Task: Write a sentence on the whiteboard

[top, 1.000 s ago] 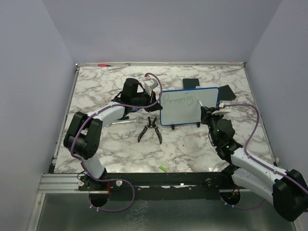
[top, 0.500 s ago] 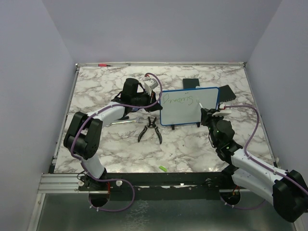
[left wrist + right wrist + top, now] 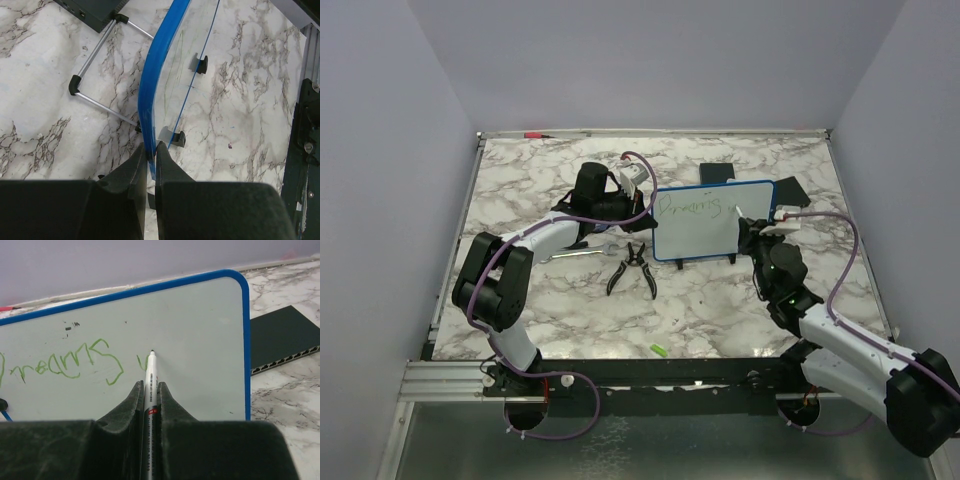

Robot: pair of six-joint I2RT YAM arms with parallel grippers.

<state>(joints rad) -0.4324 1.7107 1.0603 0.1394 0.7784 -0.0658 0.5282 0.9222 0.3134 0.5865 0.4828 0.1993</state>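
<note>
The sentence [image 3: 65, 362] runs off the right wrist view's left edge; its one green word is barely legible. The whiteboard [image 3: 712, 222] stands upright mid-desk [image 3: 710, 300], left edge pinched by the left end effector [image 3: 151, 150]. The right end effector [image 3: 148, 386] clamps a pen [image 3: 150, 370], tip just right of the writing.

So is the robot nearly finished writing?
Not yet. Done: one green word on the whiteboard. In hand: the right gripper holds a marker with its tip at a small green stroke beside that word, while the left gripper pinches the board's blue edge. Left: more words; most of the board is blank.
</note>
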